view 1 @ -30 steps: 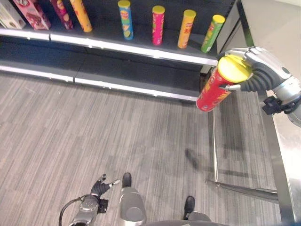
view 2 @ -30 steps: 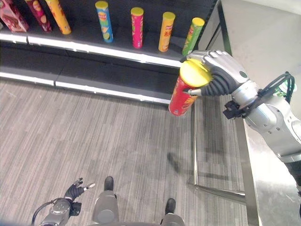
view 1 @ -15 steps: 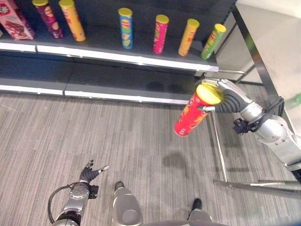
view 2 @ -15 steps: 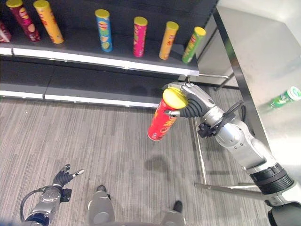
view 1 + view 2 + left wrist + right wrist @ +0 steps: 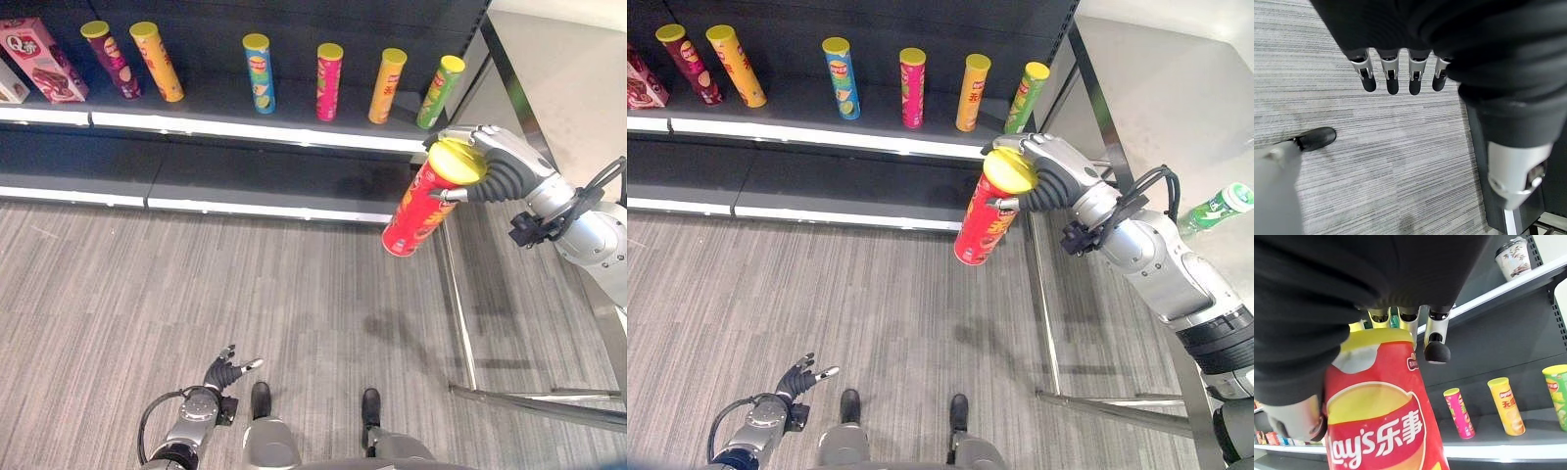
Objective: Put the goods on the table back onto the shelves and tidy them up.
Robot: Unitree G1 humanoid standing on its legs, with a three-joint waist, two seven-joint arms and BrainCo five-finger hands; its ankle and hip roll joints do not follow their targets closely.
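Right hand (image 5: pixel 1048 176) has its fingers clamped round the lidded top of the red chip can (image 5: pixel 988 215), which hangs tilted in the air before the shelf (image 5: pixel 823 132), probably for the row's open end, while left hand (image 5: pixel 794 377) idles low, fingers apart.

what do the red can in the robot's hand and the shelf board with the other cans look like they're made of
Red can: likely printed paperboard tube with a glossy wrap, judging by the sheen, and a yellow lid that looks plastic. The right hand holds it by the lid end. Shelf board: dark matte surface, probably painted metal, with a shiny pale front strip; exact material uncertain.
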